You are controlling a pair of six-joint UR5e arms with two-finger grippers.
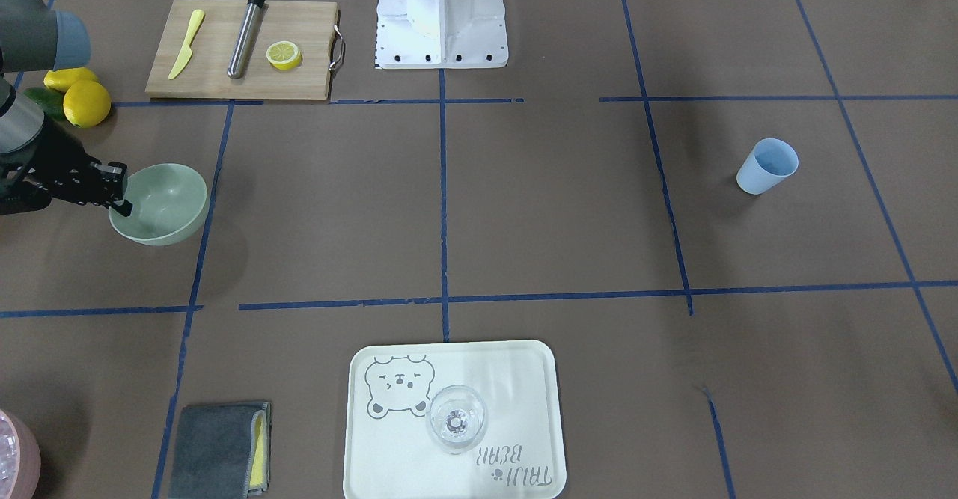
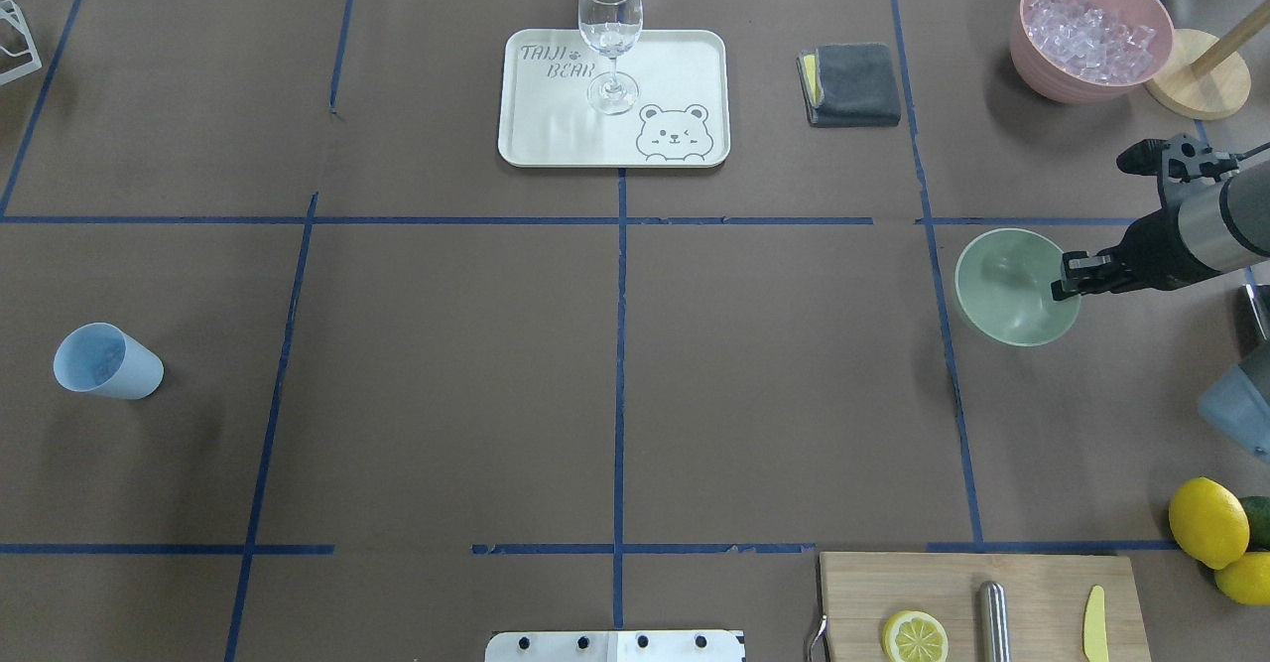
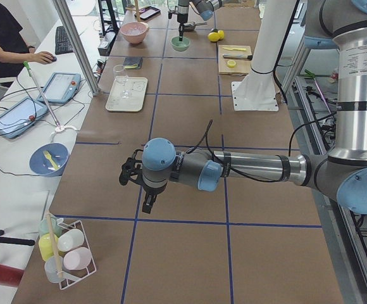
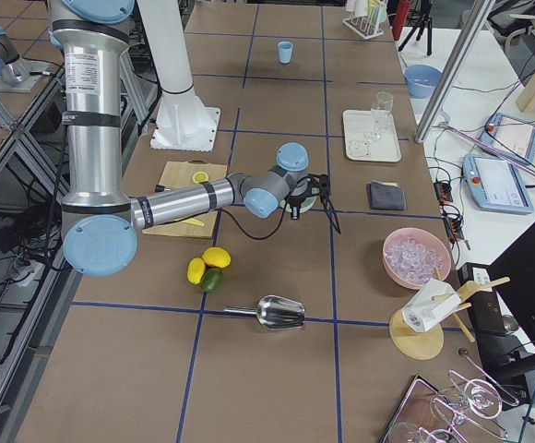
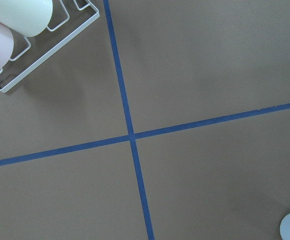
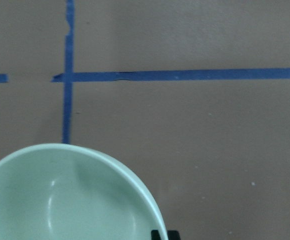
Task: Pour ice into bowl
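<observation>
— Since you're standing across from the robot, what's the right gripper (image 1: 120, 194) doing?
— It's clamped on the rim of the bowl (image 1: 168, 203), far left from here. The shadow sits apart, so I'd judge the bowl lifted.
— And from overhead?
— The bowl is bare inside. The ice (image 2: 1089, 25) is all in the pink container (image 2: 1042, 71), far right corner (quite a heap).
— The left gripper (image 3: 138, 185)?
— It shows in the side view only, so I can't tell whether it's parted or closed. Its wrist camera shows table and some cups.
— And the right wrist camera?
— A mint rim with two fingertips (image 6: 159, 235) at it. I reckon no pouring is done yet, so everything's left.
</observation>
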